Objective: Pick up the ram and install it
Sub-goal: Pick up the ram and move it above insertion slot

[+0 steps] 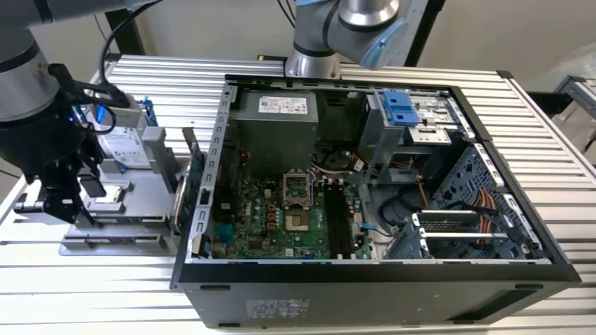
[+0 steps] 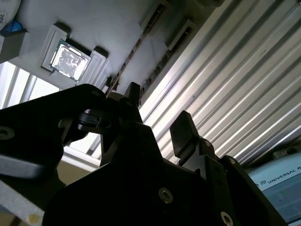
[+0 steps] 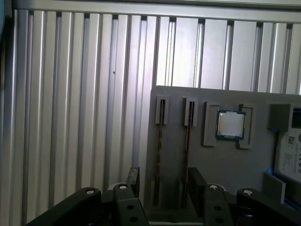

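Grey tray, open gripper, ram not lifted yet.
On the exterior view's left the gripper [image 1: 70, 202] hangs over the grey tray [image 1: 121, 243], wide open with nothing in it. In the first wrist view the ram [image 3: 159, 141] stands on its thin edge in a tray slot. A second stick [image 3: 188, 141] is just beside it, and the shiny square chip [image 3: 230, 124] comes next. Both sticks sit between the two black fingers [image 3: 134, 176], which do not seem to touch them. On the exterior view's right is the open computer case [image 1: 373, 286]. The long dark slots [image 1: 340, 223] on its green board [image 1: 265, 216] look empty. So I think picking up and putting in are both left to do.
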